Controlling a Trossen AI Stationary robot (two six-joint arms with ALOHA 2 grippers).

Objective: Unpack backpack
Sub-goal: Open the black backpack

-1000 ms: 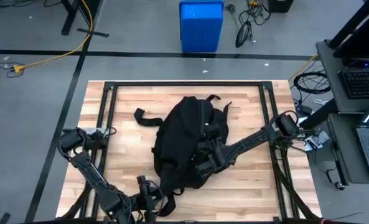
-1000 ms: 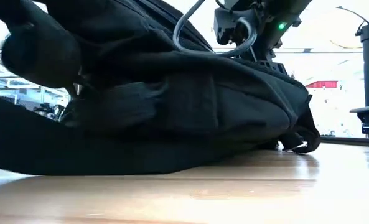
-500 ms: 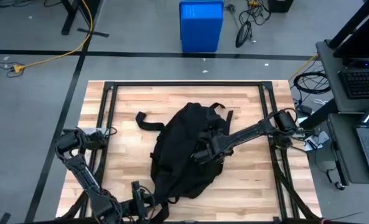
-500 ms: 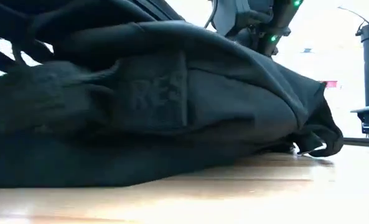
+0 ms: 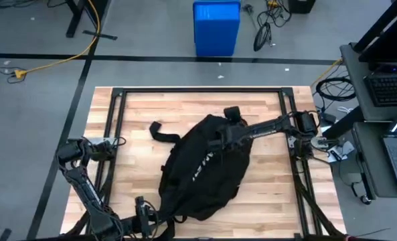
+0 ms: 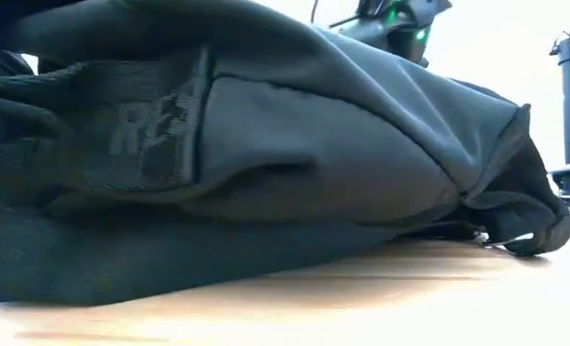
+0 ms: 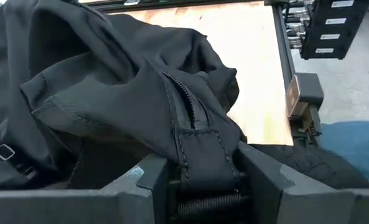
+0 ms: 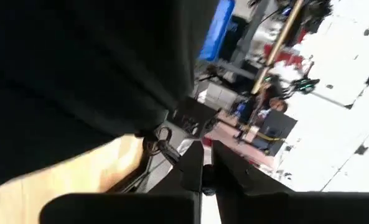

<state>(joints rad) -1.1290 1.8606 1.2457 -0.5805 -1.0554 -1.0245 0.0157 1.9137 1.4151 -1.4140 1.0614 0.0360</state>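
The black backpack (image 5: 205, 167) lies slantwise on the wooden table, white lettering (image 5: 201, 167) facing up, and fills the low view (image 6: 265, 163). One strap (image 5: 161, 132) trails toward the far left. My right gripper (image 5: 228, 124) is at the backpack's far end, shut. My left gripper (image 5: 146, 215) is at its near left end, shut on a webbing loop. My left gripper pinches a black webbing loop (image 7: 201, 163) at the end of the zipper seam between its two fingers (image 7: 153, 180). It comes level from the near side. The fabric runs up and away from the fingers, and the bag's body rests on the table. My right gripper has its fingertips (image 8: 193, 167) closed on a thin dark pull that leads to a metal ring (image 8: 161, 138) at the fabric's edge. The hold is only at the fingertips. The backpack's far end hangs from there as a dark mass.
A black metal frame (image 5: 198, 92) borders the tabletop. Bare wood (image 5: 272, 194) lies to the right of the bag and along the far left. A blue bin (image 5: 216, 27) stands on the floor beyond the far edge; a desk with laptops (image 5: 385, 120) is at the right.
My right gripper has moved from the backpack's middle toward the far edge, drawing the bag's upper part with it. The backpack has stretched out longer and turned, so its white lettering now faces up. My left gripper has shifted a little toward the left, still holding.
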